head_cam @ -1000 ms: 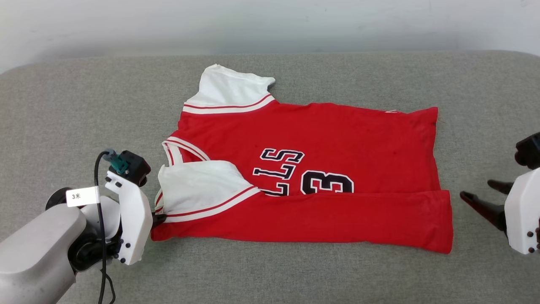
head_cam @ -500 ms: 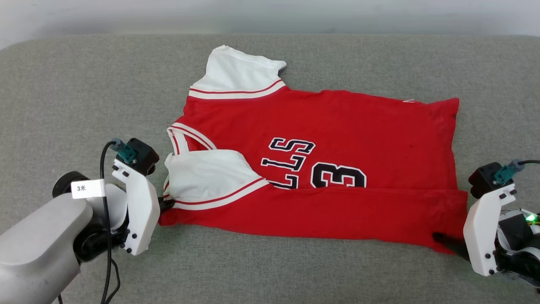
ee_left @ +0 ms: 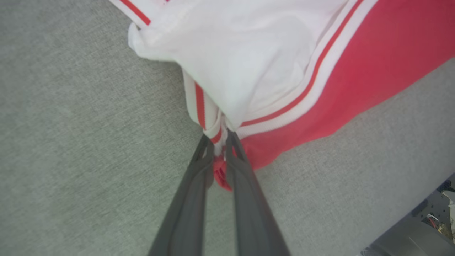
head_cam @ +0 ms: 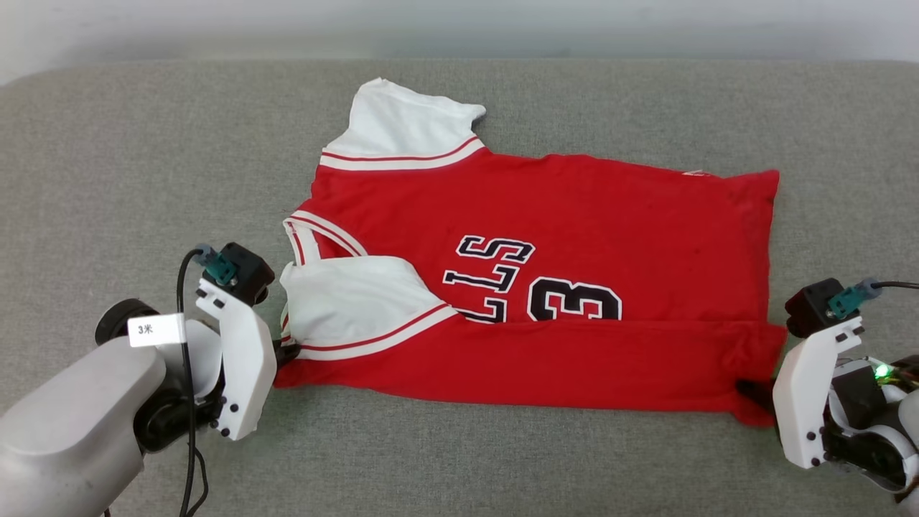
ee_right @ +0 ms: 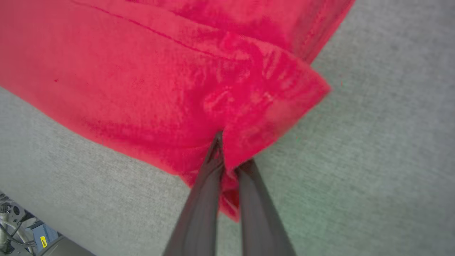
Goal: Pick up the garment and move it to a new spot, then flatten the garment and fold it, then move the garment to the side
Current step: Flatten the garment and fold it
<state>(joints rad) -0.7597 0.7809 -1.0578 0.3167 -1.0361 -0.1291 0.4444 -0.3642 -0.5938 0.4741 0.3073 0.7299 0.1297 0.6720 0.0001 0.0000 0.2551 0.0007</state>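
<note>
The garment (head_cam: 574, 215), a red jersey with white sleeves and black lettering, lies spread on the grey padded table (head_cam: 129, 158), collar to the left and hem to the right. Its near strip is folded over the lower print. My left gripper (head_cam: 286, 352) is at the near left corner, by the folded white sleeve. In the left wrist view, the gripper (ee_left: 218, 138) is shut on striped trim and red cloth of the garment (ee_left: 249, 53). My right gripper (head_cam: 754, 391) is at the near right hem corner. The right wrist view shows this gripper (ee_right: 231, 153) shut on the bunched red garment (ee_right: 142, 71).
Bare grey table runs all round the garment, widest at the left and along the near side. A pale wall (head_cam: 459, 29) closes the far edge. A black cable (head_cam: 188, 402) hangs from my left wrist. The table's edge (ee_right: 53, 227) shows in the right wrist view.
The head camera has tilted, shifting the whole picture. My right gripper came in from the right, open, to the garment's near right corner and shut on it. The left gripper kept its hold.
</note>
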